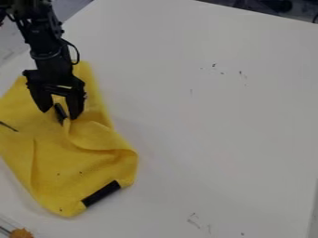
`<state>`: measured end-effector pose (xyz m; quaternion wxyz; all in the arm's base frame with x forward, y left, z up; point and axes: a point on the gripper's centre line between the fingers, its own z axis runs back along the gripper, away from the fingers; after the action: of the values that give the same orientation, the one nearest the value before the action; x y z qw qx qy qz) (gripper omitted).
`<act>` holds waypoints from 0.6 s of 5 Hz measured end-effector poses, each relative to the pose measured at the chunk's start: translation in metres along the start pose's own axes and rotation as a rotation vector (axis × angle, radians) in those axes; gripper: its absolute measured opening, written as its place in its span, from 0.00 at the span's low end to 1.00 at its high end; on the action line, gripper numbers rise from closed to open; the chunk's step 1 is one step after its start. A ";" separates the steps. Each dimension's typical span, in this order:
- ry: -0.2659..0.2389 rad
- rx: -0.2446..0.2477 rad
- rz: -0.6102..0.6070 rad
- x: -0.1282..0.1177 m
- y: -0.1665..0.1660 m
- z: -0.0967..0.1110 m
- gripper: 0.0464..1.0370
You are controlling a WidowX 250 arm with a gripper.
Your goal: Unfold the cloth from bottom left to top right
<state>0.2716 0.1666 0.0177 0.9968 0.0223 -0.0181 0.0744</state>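
Clock-face positions taken over the whole view. Yellow cloth (65, 165) lies along the left side of the white table (223, 139), from about 10 o'clock down to 7 o'clock, its left part cut off by the view's edge. The cloth is rumpled: a ridge runs from below the gripper (59, 114) toward the cloth's own 4 o'clock side, and a narrower crease runs down its lower left part. Arm (49, 49) enters near 11 o'clock, with the gripper over the cloth at 9 o'clock. End effector: released, fingers spread and pointing down; whether the tips touch the fabric, cannot tell. Between them shows a short dark strip (60, 113). Black band (101, 194) sits at the cloth's 5 o'clock edge, slanted. Orange-brown object (20, 233) at 7:30, near the cloth. Small dark marks (214, 65) on the tabletop toward 1 o'clock.
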 end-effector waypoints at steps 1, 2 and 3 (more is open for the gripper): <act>0.011 0.003 -0.008 -0.001 0.001 -0.002 0.62; 0.025 0.019 0.001 -0.004 0.002 -0.002 0.32; 0.021 0.044 -0.017 -0.002 -0.005 0.007 0.12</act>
<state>0.2700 0.1610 0.0240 0.9968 0.0437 -0.0056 0.0666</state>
